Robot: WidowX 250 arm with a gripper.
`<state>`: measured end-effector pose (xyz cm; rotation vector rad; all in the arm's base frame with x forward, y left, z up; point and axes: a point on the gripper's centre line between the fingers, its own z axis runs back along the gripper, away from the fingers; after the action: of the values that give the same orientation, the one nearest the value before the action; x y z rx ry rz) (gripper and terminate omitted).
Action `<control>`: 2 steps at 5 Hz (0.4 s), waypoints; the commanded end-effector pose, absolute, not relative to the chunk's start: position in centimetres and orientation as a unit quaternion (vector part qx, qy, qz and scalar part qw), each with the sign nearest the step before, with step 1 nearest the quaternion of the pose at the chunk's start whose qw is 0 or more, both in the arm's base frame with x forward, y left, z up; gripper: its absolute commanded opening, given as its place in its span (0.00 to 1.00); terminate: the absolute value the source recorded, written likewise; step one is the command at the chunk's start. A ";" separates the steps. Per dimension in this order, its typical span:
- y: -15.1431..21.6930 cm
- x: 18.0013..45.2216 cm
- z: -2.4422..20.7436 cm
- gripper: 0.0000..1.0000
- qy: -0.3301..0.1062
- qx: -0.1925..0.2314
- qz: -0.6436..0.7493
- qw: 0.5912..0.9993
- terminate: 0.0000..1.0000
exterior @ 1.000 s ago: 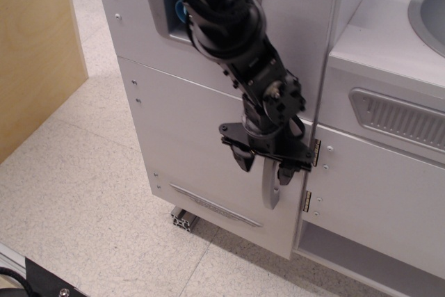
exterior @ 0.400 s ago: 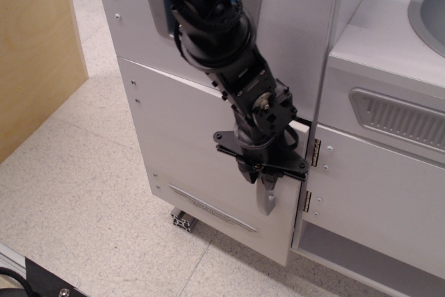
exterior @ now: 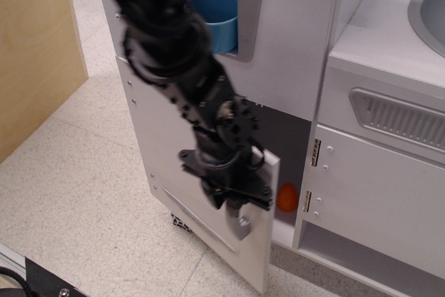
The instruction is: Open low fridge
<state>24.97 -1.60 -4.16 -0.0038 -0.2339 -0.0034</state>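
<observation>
The low fridge is the white compartment at the bottom of the toy kitchen. Its large flat white door is swung partly out to the left, free edge toward me. A dark gap shows the inside, with an orange object on the fridge floor. My black gripper is shut on the curved silver-grey handle near the door's free edge. The thin trim strip runs low on the door, clear of the gripper.
Above the fridge is a white panel with a grey niche and a blue cup. To the right stands a smaller white door under a ribbed grey vent. A wooden panel stands at the left. The speckled floor lies in front.
The door has swung from nearly shut to well open. My arm and gripper moved left and toward me with the handle. The blue cup and the orange object inside came into view.
</observation>
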 end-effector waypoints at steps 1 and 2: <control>-0.1 24.4 2.4 1.00 -0.143 -0.003 -0.010 0.990 0.00; -0.7 24.9 5.3 1.00 -0.155 -0.007 0.008 0.988 0.00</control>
<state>24.17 -0.61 4.08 -0.0163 -0.2681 0.0211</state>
